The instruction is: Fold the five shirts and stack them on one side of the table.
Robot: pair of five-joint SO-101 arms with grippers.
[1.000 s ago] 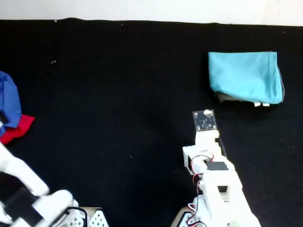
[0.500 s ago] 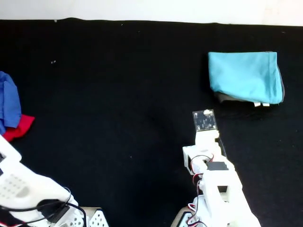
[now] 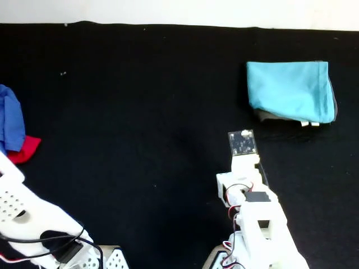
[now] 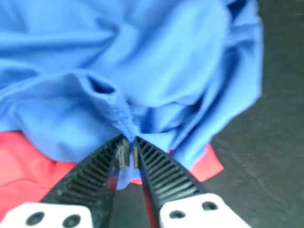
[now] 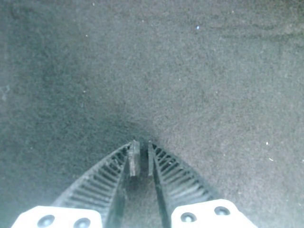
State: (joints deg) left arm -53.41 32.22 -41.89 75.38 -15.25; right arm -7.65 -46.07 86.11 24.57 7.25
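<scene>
Teal shirt (image 3: 290,89) (folded) right, blue shirt (image 3: 10,120) left

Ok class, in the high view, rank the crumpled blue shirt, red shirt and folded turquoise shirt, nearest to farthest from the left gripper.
1. crumpled blue shirt: pinched in the left gripper
2. red shirt: just beneath it
3. folded turquoise shirt: far right

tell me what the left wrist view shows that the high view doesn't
Left wrist view: the left gripper pinched shut on a fold of the blue shirt. High view: the folded turquoise shirt at the far right of the table, and the right arm. Both: the blue shirt lying over the red shirt.
</scene>
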